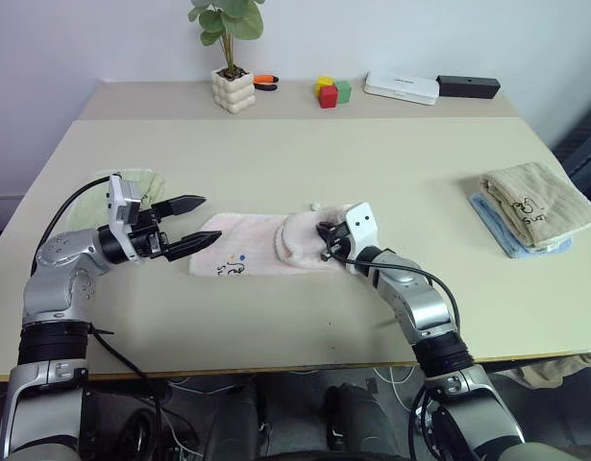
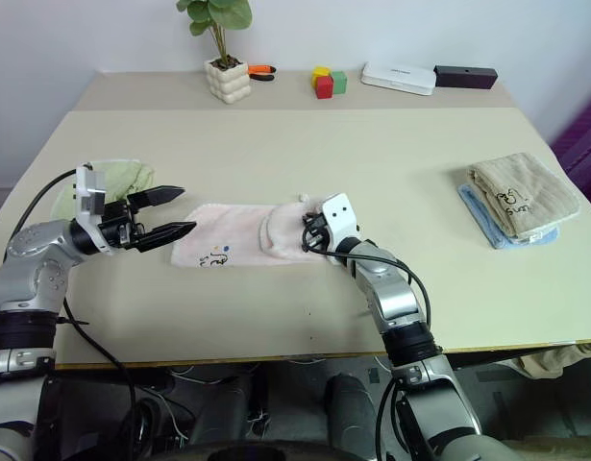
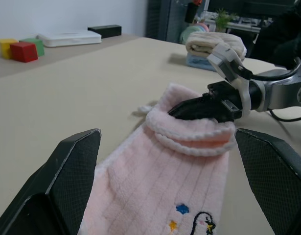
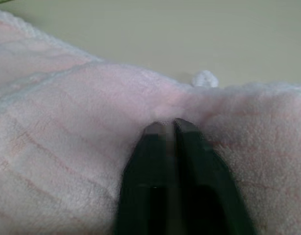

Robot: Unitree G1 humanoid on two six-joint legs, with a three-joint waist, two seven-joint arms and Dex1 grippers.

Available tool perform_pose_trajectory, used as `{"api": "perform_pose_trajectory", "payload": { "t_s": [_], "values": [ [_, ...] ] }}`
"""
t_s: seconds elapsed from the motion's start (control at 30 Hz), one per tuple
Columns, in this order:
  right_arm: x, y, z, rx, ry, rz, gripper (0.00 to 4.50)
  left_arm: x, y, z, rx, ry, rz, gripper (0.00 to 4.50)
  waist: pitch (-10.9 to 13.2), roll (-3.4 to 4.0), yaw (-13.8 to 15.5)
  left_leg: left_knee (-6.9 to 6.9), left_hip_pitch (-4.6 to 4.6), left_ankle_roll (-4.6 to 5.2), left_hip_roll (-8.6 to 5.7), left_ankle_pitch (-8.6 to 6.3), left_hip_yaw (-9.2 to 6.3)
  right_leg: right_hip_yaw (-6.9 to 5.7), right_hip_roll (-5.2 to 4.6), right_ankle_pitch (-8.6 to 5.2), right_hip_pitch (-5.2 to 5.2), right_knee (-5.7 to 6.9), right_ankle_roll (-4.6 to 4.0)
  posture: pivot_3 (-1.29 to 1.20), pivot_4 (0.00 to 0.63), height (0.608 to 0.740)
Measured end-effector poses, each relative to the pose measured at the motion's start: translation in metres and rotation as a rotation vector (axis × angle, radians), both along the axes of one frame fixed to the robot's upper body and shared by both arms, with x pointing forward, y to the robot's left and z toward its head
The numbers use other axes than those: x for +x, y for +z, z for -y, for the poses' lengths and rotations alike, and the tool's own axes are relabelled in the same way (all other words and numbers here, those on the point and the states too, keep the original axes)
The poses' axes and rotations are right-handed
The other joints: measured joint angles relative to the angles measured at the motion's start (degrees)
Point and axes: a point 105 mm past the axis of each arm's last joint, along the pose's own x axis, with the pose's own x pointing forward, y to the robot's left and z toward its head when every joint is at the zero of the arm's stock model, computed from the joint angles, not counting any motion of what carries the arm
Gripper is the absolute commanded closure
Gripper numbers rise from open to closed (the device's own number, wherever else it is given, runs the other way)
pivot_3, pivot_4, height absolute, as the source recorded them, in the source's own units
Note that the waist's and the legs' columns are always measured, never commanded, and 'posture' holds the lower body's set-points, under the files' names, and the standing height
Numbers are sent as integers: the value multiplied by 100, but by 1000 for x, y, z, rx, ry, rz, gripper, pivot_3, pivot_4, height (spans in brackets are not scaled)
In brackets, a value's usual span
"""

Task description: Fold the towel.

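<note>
1. The towel (image 1: 261,242) lay flat on the table (image 1: 305,158), stretched between the 2 claws, its right end already flopped back over itself in a soft hump.
2. The right claw (image 1: 325,242) was clenched on that humped edge, its tips pressed together into the pile.
3. The left claw (image 1: 197,222) hung released, jaws wide, just above the towel's left end, touching nothing.
4. Judged from the slack folds, the terry was light, limp and not slippery; it would sag, so a pinch at a corner or hem would serve best.
5. Writing like "sun" showed on the beige towel at right; a small dark cartoon mark (image 1: 234,268) with a blue and a yellow star near the left claw.
</note>
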Motion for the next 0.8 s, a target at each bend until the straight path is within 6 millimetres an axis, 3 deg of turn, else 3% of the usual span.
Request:
{"api": "perform_pose_trajectory", "payload": {
  "t_s": [0.17,0.33,0.47,0.63,0.73,0.8],
  "values": [
    [-1,9,0,25,14,9,76,0,0,0,-6,1,-12,0,1,1,0,0,-3,0,0,0,1,0,0,0,-3,0,0,0,150,735],
    [-3,31,1,64,42,36,26,-5,2,2,-54,7,-49,0,4,5,-10,-1,-11,0,0,0,2,3,0,0,-14,1,0,0,150,735],
    [-3,61,9,57,74,98,26,-10,6,1,-168,65,-148,0,9,7,-9,-2,-13,0,3,0,-13,4,-1,0,-16,1,0,0,150,735],
    [-21,97,19,25,226,181,26,-23,14,5,-311,139,-288,0,11,7,-5,-3,-12,1,1,-1,-19,4,-3,0,-13,-1,1,0,150,735],
    [-48,101,43,-56,357,179,26,-41,-3,-7,-401,236,-473,0,12,9,-2,-8,-5,5,0,-3,-19,5,-9,-2,-7,-9,4,0,150,735],
    [-56,102,51,-51,387,169,26,-47,-20,-16,-473,310,-602,0,15,4,-1,-4,-4,2,0,-1,-23,1,-6,-1,-7,-3,2,0,150,735]
  ]
}}
